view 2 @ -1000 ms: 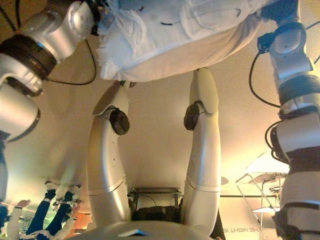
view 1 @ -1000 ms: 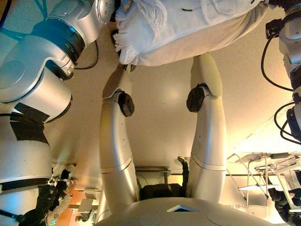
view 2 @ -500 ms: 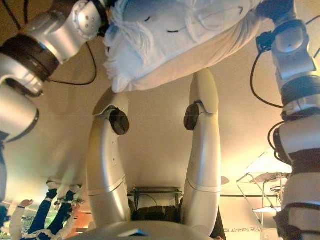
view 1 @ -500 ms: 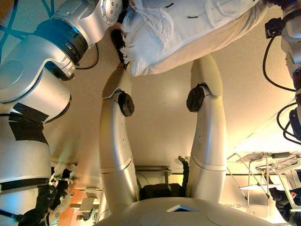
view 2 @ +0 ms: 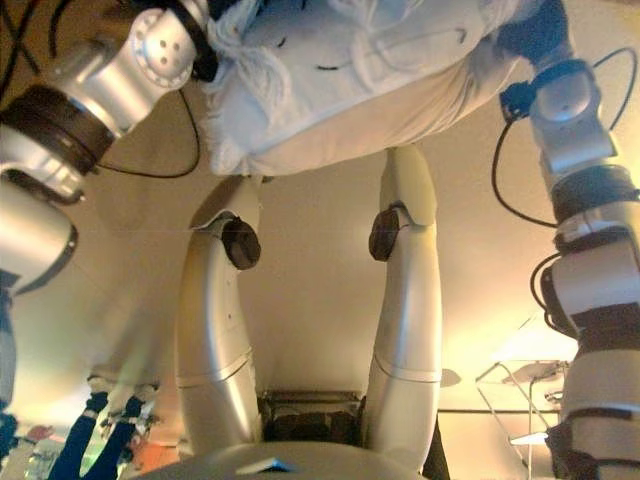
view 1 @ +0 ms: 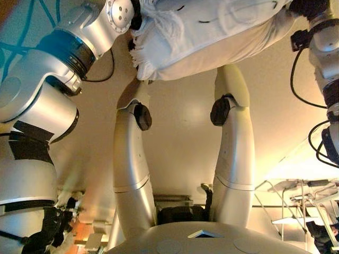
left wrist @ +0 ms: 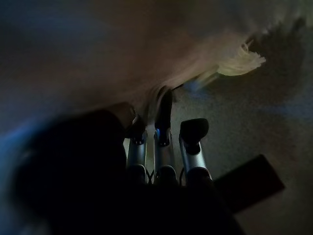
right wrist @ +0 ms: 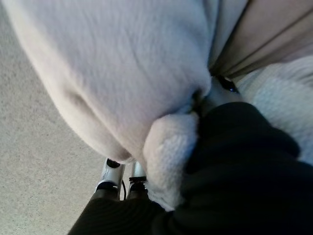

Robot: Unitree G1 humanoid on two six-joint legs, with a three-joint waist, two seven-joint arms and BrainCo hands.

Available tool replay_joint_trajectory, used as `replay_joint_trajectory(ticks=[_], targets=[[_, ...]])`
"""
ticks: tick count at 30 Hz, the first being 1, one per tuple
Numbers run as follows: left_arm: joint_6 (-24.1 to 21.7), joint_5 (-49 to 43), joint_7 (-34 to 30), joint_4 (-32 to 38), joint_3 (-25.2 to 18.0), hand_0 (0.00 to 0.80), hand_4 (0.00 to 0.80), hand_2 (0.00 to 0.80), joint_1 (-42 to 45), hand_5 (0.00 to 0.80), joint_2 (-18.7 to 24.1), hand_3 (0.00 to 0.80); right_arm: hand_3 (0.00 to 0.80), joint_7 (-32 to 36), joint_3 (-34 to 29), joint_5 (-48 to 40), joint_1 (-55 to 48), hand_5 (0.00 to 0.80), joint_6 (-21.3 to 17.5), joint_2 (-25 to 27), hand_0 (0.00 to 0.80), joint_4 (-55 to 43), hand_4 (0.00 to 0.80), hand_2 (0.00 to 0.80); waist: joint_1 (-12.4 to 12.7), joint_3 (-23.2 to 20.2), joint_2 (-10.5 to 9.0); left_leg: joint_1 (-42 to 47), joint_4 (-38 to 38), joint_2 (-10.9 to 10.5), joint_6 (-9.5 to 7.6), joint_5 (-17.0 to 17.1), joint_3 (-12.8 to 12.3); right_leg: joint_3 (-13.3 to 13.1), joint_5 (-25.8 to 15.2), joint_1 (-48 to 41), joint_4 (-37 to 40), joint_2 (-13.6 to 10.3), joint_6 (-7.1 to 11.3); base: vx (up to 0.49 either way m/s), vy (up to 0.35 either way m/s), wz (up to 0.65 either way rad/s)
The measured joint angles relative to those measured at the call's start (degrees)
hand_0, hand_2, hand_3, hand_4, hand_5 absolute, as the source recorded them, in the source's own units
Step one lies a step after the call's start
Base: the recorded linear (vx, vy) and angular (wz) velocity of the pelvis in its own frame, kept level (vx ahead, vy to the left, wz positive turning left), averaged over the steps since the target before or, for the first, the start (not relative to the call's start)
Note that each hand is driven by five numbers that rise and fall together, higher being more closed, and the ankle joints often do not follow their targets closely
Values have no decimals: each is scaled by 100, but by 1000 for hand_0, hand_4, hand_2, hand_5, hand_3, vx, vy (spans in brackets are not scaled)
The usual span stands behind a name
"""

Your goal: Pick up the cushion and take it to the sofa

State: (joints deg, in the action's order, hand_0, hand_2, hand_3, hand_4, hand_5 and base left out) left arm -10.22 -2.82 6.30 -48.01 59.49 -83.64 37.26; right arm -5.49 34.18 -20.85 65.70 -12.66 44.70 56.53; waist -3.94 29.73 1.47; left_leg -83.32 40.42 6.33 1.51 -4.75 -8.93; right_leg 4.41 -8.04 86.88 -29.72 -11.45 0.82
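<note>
A white cushion with a tasselled fringe and a beige underside hangs above the floor in front of me, carried between my two hands. My left hand is at the fringed end. Its fingers are closed, with the dark tips against the cushion's underside. My right hand is at the other end, where the cushion bulges over it and covers most of it. In the eye views both hands are partly hidden behind the cushion.
Beige carpet floor lies below. A white metal frame stands at the right. A person's legs in blue show at the lower left. A dark flat rectangle lies on the floor.
The cushion and both arms have risen slightly. Both hands remain at its ends.
</note>
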Motion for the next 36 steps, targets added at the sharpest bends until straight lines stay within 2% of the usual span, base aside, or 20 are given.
replay_joint_trajectory(ticks=[7,9,11,14,16,19,21,29,36], targets=[[-500,149,-20,786,-234,800,800,800,839,800,-16,800,800,17,-29,33,-887,800,6,-428,800,-303,800,800,8,19,-47,974,-165,7,-49,7,-2,167,-87,-1121,361,-43,56,17,-48,0],[-544,113,197,780,-502,800,800,800,1430,800,-186,800,800,21,-221,87,-1280,800,-70,-585,800,-468,800,800,-8,30,-73,1372,-214,16,-45,-34,37,267,-100,-1609,516,-40,59,66,-50,-2],[-1007,12,309,593,-772,800,800,800,2076,800,-213,800,800,37,-303,109,-1651,800,-112,-692,800,-515,800,800,-1,33,-146,1904,-407,13,-40,-44,14,310,-97,-2148,697,-38,62,61,-25,4],[-1924,-89,458,694,-1179,800,800,800,3146,800,356,800,800,23,-650,112,-2351,800,-112,-674,800,-850,800,800,32,27,-197,2617,-751,12,-21,-18,-49,398,-83,-2859,988,-42,97,57,-27,8],[-2270,-100,619,825,-1406,800,800,800,3759,800,673,800,800,-28,-822,116,-2846,800,-110,-712,800,-1034,800,800,71,32,-218,3063,-977,-9,-8,29,-84,451,-98,-3292,1163,-49,90,49,-56,10],[-2648,-211,790,1113,-1658,800,800,800,4421,800,751,800,800,-64,-1060,118,-3526,800,-103,-791,800,-1164,800,800,200,36,-233,3711,-1297,-16,22,80,-146,519,-81,-3896,1355,-51,106,31,-57,6],[-2778,-321,789,1295,-1768,800,800,800,4673,800,755,800,800,-64,-1130,117,-3743,800,-96,-830,800,-1178,800,800,203,37,-257,4063,-1477,-21,42,105,-153,571,-57,-4230,1450,-53,112,31,-39,6],[-2780,-317,696,1480,-2142,800,800,800,5188,800,629,800,800,17,-1422,117,-4349,800,113,-937,800,-1448,800,800,195,47,-322,5361,-1981,-17,134,172,-205,620,-51,-5458,1830,43,116,24,3,-1],[-2759,-313,631,1811,-2356,800,800,800,5639,800,575,800,800,46,-1613,170,-4771,800,242,-1064,800,-1620,800,800,210,34,-331,6044,-2569,-76,184,391,-202,719,-105,-6095,2237,83,144,50,41,4]])
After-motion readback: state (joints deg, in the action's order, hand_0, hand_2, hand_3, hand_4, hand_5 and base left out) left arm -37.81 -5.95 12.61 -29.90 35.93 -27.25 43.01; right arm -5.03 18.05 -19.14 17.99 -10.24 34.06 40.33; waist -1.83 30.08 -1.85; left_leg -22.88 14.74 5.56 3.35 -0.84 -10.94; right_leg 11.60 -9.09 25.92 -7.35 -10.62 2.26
